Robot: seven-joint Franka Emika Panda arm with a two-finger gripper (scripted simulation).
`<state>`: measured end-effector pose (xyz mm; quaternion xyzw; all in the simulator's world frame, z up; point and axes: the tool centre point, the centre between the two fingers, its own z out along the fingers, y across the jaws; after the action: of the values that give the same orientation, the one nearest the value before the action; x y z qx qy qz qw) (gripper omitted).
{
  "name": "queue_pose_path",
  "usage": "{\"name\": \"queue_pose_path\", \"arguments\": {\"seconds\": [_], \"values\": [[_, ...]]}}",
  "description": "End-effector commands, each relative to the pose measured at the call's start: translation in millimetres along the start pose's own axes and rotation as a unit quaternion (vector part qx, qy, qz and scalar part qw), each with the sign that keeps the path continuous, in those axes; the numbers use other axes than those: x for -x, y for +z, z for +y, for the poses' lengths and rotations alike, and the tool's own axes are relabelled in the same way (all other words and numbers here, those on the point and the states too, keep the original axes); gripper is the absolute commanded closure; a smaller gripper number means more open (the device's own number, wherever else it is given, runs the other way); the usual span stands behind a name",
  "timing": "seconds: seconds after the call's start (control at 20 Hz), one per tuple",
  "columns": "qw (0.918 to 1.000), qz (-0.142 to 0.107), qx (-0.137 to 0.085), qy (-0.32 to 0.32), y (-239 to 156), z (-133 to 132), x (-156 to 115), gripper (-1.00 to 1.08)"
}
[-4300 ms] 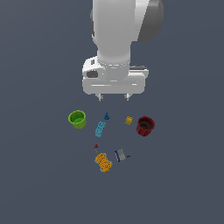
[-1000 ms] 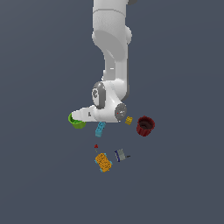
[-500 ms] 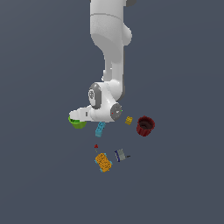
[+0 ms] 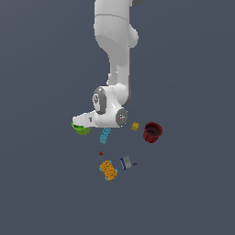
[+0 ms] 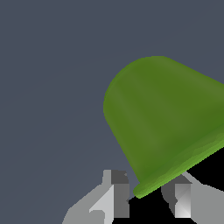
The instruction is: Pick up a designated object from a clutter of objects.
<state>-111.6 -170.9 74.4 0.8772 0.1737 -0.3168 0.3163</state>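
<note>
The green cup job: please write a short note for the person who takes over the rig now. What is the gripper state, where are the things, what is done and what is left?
Gripper: at the green cup; one finger outside the rim, the other inside. The wrist view does not show if it is clamped.
Green cup: at the exterior view's left of the clutter, mostly hidden by the hand.
Others: dark red cup, yellow block, light-blue brick, orange block, grey-blue box, all apart from the gripper.
Done: gripper placed at the rim.
Left: confirm the grip, then lift the cup.
</note>
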Motion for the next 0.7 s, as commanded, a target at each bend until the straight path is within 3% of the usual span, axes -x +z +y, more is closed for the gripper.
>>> {"name": "queue_pose_path", "arguments": {"seconds": [0.0, 0.3, 0.5, 0.65], "values": [[1.0, 0.003, 0.0, 0.001, -2.4, -0.6, -1.2, 1.08], [0.9985, 0.049, -0.009, 0.022, -41.2, -1.8, -15.3, 1.08], [0.9927, 0.109, -0.02, 0.049, -92.5, -1.4, -28.0, 1.08], [0.9831, 0.165, -0.031, 0.074, -142.1, 0.6, -34.1, 1.08]]}}
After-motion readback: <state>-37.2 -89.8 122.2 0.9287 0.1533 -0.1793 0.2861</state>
